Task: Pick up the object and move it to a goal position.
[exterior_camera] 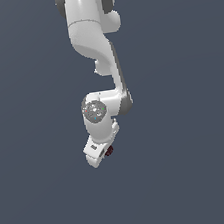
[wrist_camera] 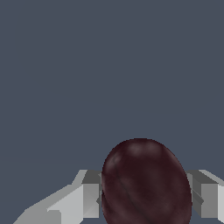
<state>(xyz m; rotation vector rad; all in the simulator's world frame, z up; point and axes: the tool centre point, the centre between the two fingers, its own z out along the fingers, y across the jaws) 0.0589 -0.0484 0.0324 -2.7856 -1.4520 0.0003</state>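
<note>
- Exterior view gives the whole of me first: my white arm (exterior_camera: 98, 50) hangs down from the top of the frame against a flat grey-blue ground, with the wrist bent so that my gripper (exterior_camera: 104, 154) tilts toward the exterior view's lower left.
- No table edge, goal marker or other thing shows in either view, so I cannot tell which way the goal lies from me.
- Next down in size, my fingers (wrist_camera: 85, 199) show in the wrist view as pale grey blocks on either side of the load, pressed to its flanks with no gap that I can see; I am clamped wide on it.
- Smallest, the object (exterior_camera: 109, 152) is a dark maroon speck at the tip of my gripper in the exterior view, on the side toward the exterior view's right, partly hidden behind the white finger housing.
- The relation my coming move turns on: the object (wrist_camera: 146, 183) sits right between my fingers, with its long axis running out along them and its narrow width across the grip, so I judge it will travel with me.
- The wrist view alone shows its egg shape and the contact on both flanks; the exterior view alone shows my pose and tilt.
</note>
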